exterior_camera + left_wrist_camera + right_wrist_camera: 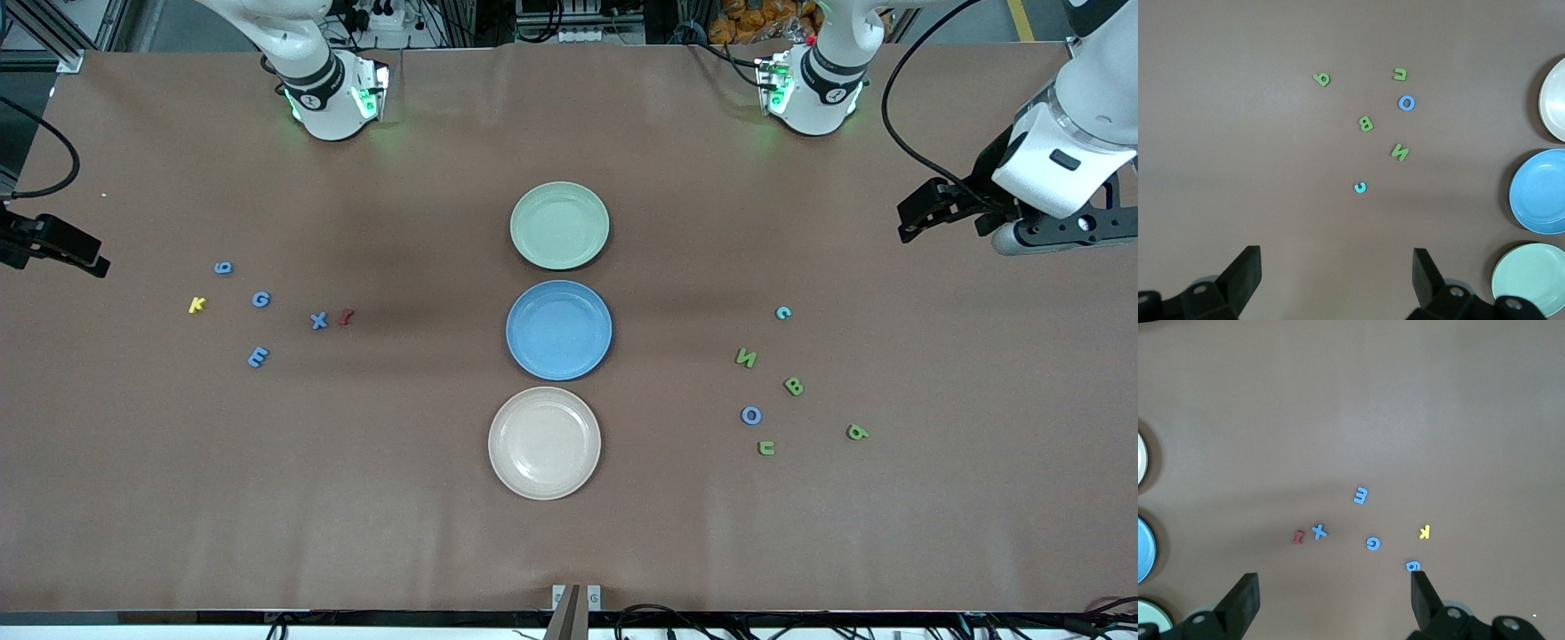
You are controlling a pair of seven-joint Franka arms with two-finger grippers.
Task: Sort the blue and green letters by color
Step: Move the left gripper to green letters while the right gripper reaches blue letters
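While both arms wait high at the two ends of the table (178, 498), every letter lies loose on the brown cloth, none between any fingers. The left gripper (925, 212) hangs over bare cloth at the left arm's end, its jaws spread wide apart with nothing in them; in the left wrist view the green 6 (1322, 79), green U (1399, 74), blue O (1406, 103), green B (1365, 124), green N (1400, 152) and teal C (1360, 187) sit well clear of its fingertips (1248, 263). The right gripper (1335, 590) hovers at the right arm's end, jaws likewise wide apart and holding nothing. Its cluster holds the blue E (1361, 495), blue X (1319, 532), blue G (1373, 543) and blue 6 (1412, 566), with a yellow K (1425, 532) and a small red piece (1298, 537) among them; the blue 6 appears just beside one fingertip in that view. Three plates stand in a row along the middle: a green plate (533, 249) nearest the bases, a blue plate (533, 356) next, and a cream plate (516, 471) nearest the front camera.
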